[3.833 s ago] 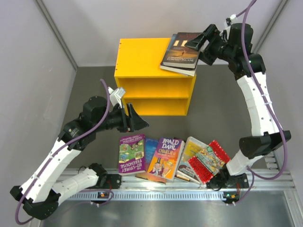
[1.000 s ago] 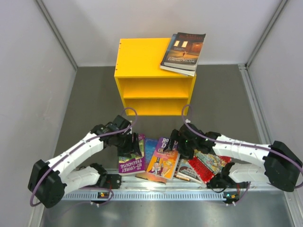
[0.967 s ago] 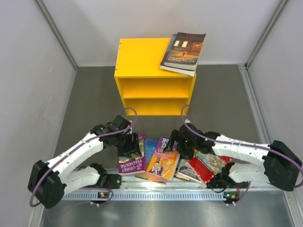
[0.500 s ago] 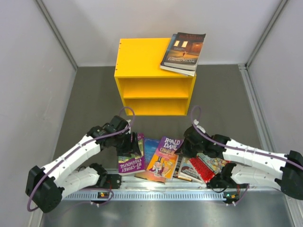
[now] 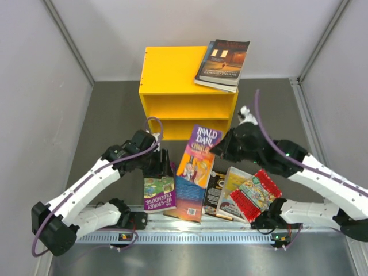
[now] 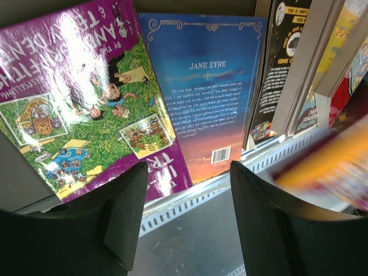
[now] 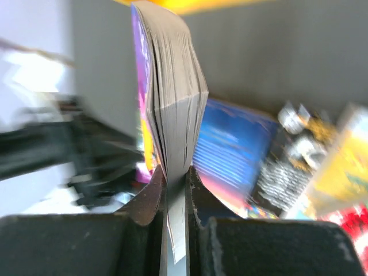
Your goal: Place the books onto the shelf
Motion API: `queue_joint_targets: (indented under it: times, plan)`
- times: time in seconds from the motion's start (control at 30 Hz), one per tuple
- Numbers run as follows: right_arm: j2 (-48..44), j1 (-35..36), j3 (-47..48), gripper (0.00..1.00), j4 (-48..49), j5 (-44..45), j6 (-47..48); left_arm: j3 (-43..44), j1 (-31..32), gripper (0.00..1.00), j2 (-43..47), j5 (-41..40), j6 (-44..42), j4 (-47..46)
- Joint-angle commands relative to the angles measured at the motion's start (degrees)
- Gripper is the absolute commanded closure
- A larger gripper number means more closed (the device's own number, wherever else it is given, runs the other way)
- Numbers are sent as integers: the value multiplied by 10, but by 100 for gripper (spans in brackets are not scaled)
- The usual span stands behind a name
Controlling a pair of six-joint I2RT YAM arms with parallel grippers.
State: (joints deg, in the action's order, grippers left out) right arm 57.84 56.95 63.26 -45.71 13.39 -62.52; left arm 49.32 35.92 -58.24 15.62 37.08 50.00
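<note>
The right gripper [image 5: 217, 150] is clamped on the edge of the Roald Dahl book [image 5: 196, 159], which hangs lifted off the table [image 5: 270, 123] with its purple and orange cover facing up; "ROALD DAHL" can be read across its top. In the right wrist view the two fingers [image 7: 150, 195] pinch the book's page edge [image 7: 172, 115] and the pages fan out above them. Just behind this gripper stands the yellow shelf [image 5: 172, 72], and on its top right corner lie two dark books [image 5: 223, 56], stacked and hanging a little over the edge. The left gripper [image 5: 163, 167] holds nothing: its fingers [image 6: 123, 213] stand apart over the purple book [image 6: 80, 109], whose cover shows the word "TREEHOUSE" in the overhead view. Just to the right of that gripper lies a blue book [image 6: 215, 98], back cover up, titled "JANE EYRE" with a barcode near its lower edge. Farther right lie a black book [image 6: 279, 63], a yellow book [image 5: 236, 181] and a red book [image 5: 256, 195], overlapping one another below the right gripper.
</note>
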Motion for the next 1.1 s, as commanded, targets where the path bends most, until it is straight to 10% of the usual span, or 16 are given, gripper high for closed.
queue_joint_targets:
  times: [0.0,0.23,0.57,1.07]
  plan:
    - [18,7,172,100,17,29,142,30,-2,36,8,-24,-20,19]
    - [83,-56,411,100,5,-35,311,27,-2,36,-8,-24,-23,19]
    - [279,-345,702,100,-31,-302,366,40,-2,37,-22,-23,-17,32]
    - [436,-528,743,100,15,-521,296,51,-2,37,-6,-67,-19,66]
